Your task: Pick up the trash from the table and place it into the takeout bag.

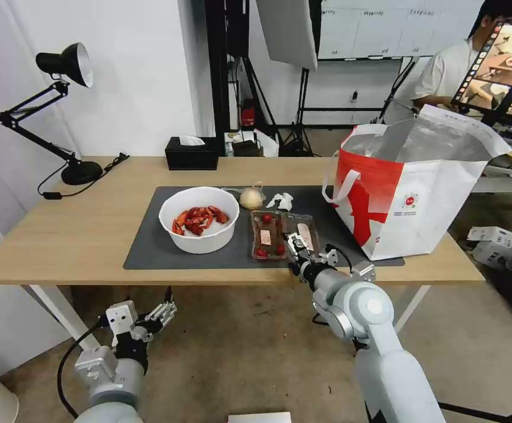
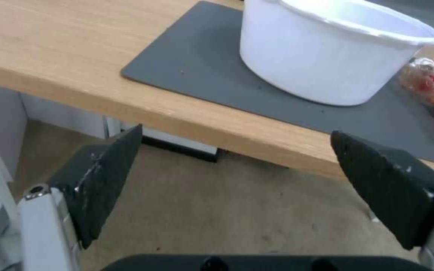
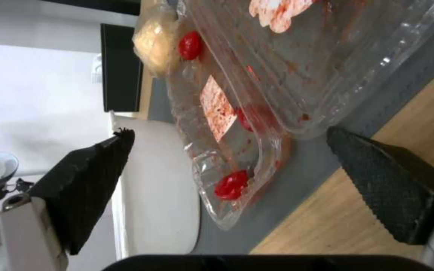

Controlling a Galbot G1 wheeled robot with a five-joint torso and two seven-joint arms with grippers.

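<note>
We have the right gripper point(image 1: 295, 245) at the near edge of the desk point(image 1: 67, 235), jaws spread wide, nothing held. The clear tray point(image 1: 283, 234) sits right ahead of it on the grey mat point(image 1: 150, 247); in the right wrist view the tray point(image 3: 257, 94) lies between and just past the two fingers point(image 3: 388, 184), not yet pinched. Red bits and scraps inside, lid half folded open.

Step in hand, we judge: reaching for the tray, first pick. Nothing looks to be in the bag yet, though we can't see its bottom.

Left of the right gripper is the white bowl point(image 1: 198, 220) of red shells. Beyond the tray are the beige ball point(image 1: 251, 198) and the crumpled tissue point(image 1: 281, 201). The takeout bag point(image 1: 414, 194) stands to the gripper's right, mouth open, foil lining showing.

The left gripper point(image 1: 160, 314) hangs below the desk edge, wide open, empty, parked. From the left wrist view the bowl point(image 2: 332, 49) is above and ahead of it.

Next move, we think: ease forward so one finger goes over a tray wall, close on it, lift, carry right to the bag mouth. Thin plastic may flex or spill scraps, so the grip has to be on the rim.
</note>
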